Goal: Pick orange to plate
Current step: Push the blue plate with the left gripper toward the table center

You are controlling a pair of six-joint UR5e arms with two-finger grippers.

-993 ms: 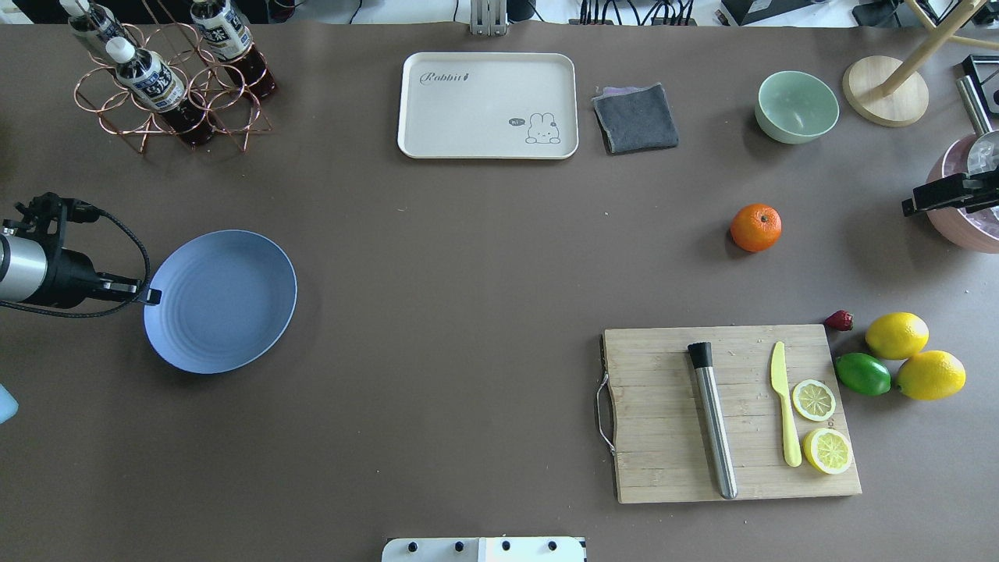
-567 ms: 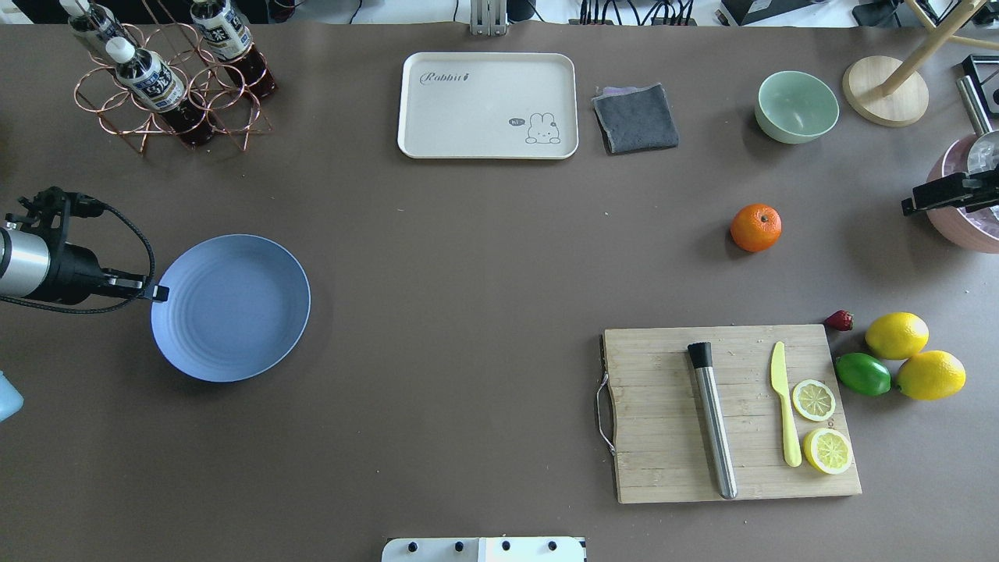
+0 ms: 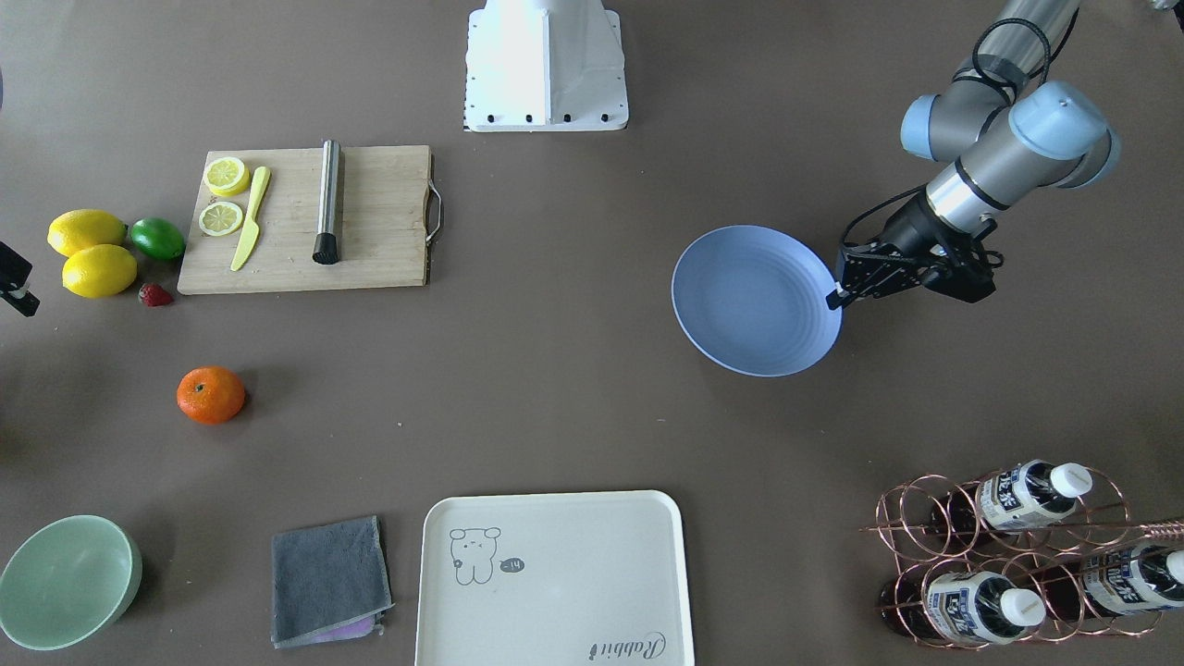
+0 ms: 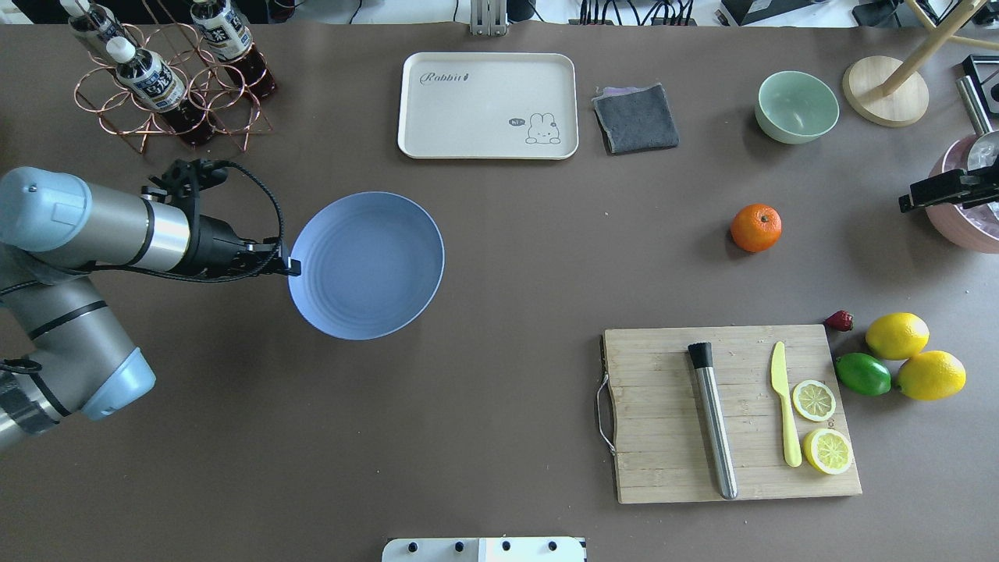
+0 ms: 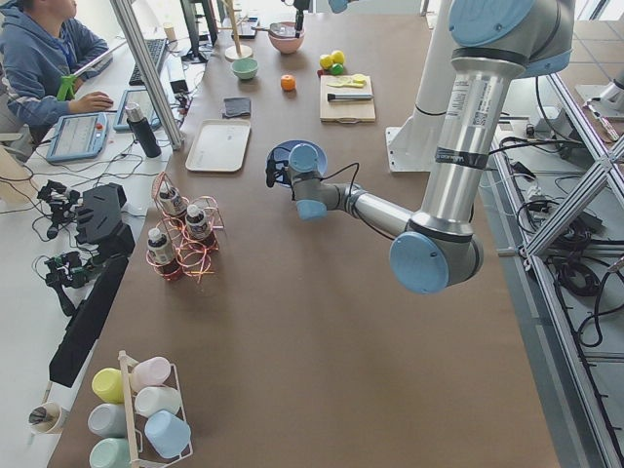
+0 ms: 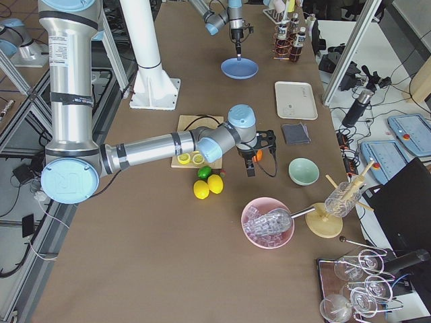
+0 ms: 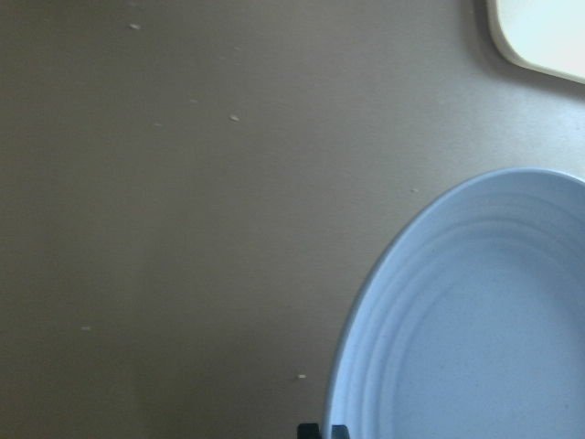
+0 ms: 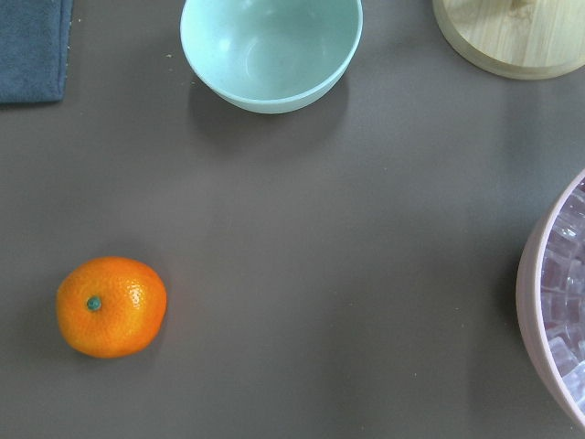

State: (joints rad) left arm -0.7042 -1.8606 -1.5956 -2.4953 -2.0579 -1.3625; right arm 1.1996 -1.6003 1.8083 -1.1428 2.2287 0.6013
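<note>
The blue plate is at the table's left-centre, held by its rim in my left gripper, which is shut on it. The left wrist view shows the plate filling the lower right. The orange rests alone on the brown table, right of centre. It also lies at the lower left of the right wrist view. My right gripper hangs at the table's right edge, well right of the orange; it is open.
Near the orange are a pale green bowl, a grey cloth, and a cutting board with knife, muddler and lemon slices. Lemons and a lime lie to its right. A cream tray, a bottle rack and a pink bowl are also here.
My left arm has carried the plate well to the right and slightly farther from the robot. The orange has not moved, and the right gripper has hardly shifted.
</note>
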